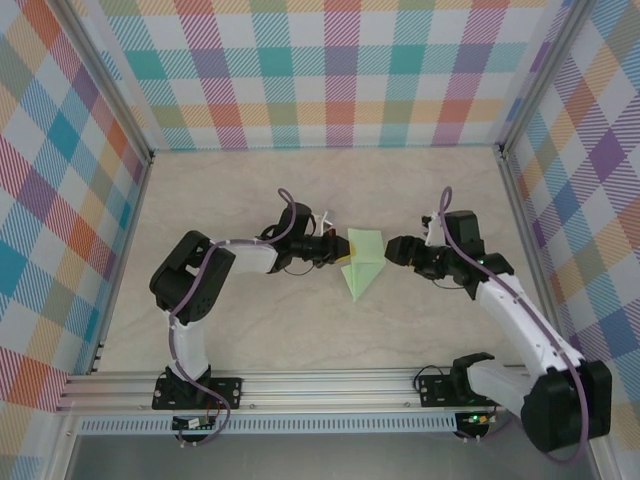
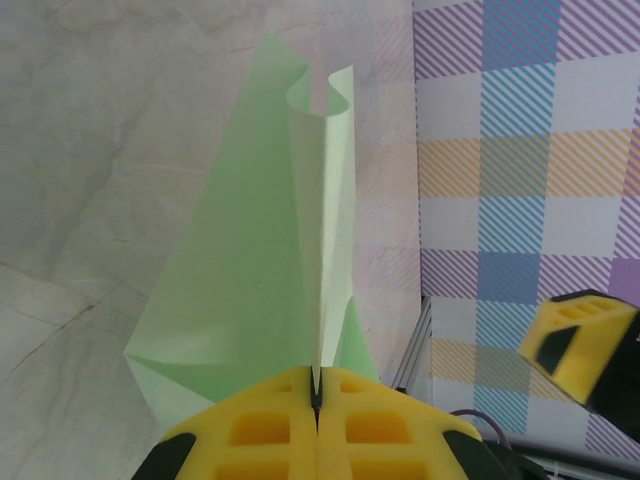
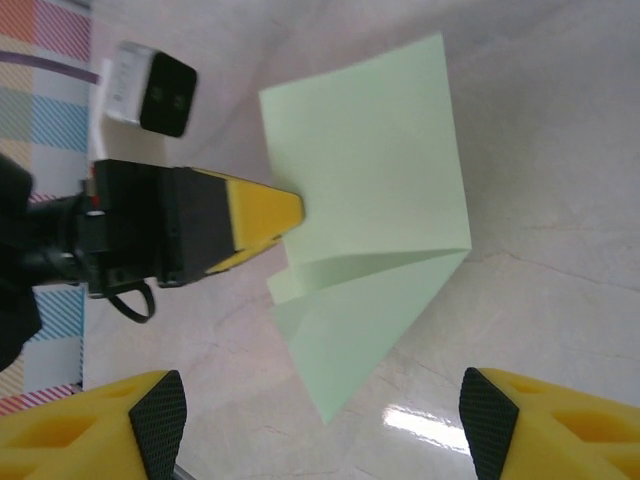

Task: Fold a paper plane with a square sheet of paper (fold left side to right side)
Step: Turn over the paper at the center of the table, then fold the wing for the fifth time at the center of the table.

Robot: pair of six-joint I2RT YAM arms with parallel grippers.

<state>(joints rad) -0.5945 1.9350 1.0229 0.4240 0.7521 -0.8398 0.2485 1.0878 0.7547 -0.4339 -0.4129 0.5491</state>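
Marbled tabletop (image 1: 280,330) lay under the paper plane (image 1: 362,262), judged light, limp, crease-prone; left pincer (image 2: 317,400) clenched its stiffer folded edge, right pincer (image 3: 325,420) gaped released.

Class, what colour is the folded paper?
The paper is pale mint green; right wrist view shows it best.

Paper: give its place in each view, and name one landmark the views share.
Top external: paper mid-table, between left tool and right tool.
Left wrist: paper at centre, standing up from the shut left tool at the bottom edge.
Right wrist: paper at centre, left tool pinching its left edge.
Shared landmark: the left tool, clamped on the paper.
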